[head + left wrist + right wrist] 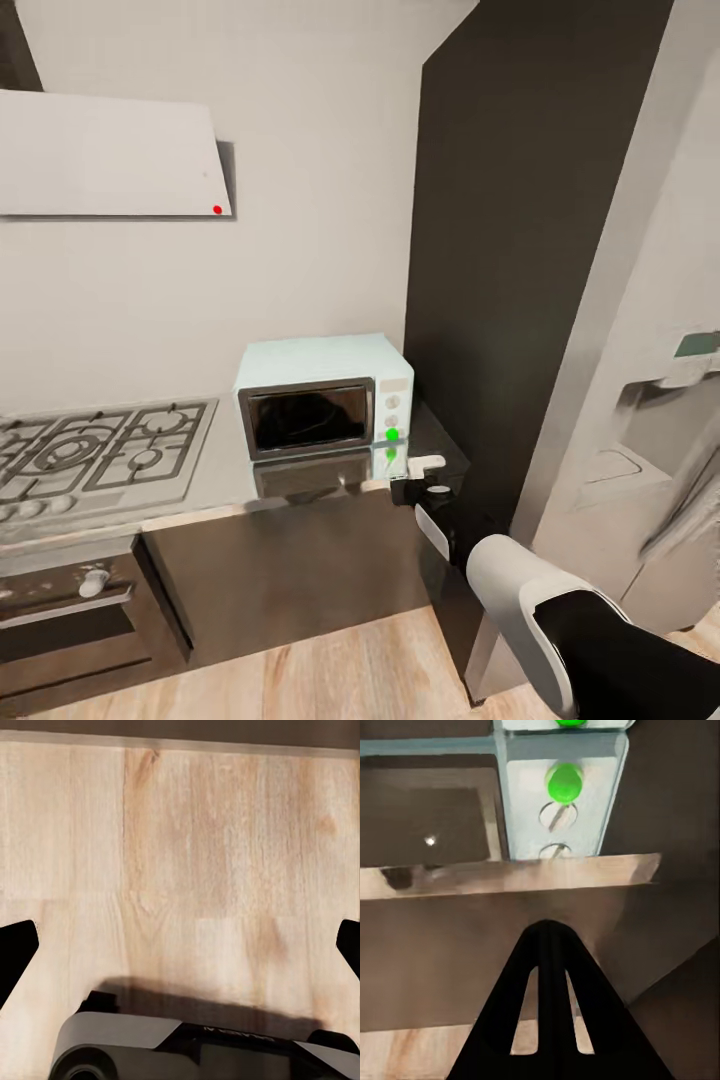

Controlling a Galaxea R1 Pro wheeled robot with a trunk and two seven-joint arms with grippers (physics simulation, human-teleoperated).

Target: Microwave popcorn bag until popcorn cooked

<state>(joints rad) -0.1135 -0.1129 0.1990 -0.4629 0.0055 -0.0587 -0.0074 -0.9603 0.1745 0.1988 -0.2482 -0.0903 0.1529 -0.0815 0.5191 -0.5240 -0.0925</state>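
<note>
Microwave (322, 402) on counter (225, 455), door shut, green button lit. Right claw (547, 937) clenched, empty, just below microwave. Left claw (180, 952) released above floor.

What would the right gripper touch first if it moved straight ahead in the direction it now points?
Probably the microwave's white control panel, near the green button. The right gripper, fingers shut together, aims that way over the counter's front edge. Depth is unclear, so it might graze that edge first.

No text, label, brand or number can be read; the microwave (325, 395) control panel's markings are too small.
</note>
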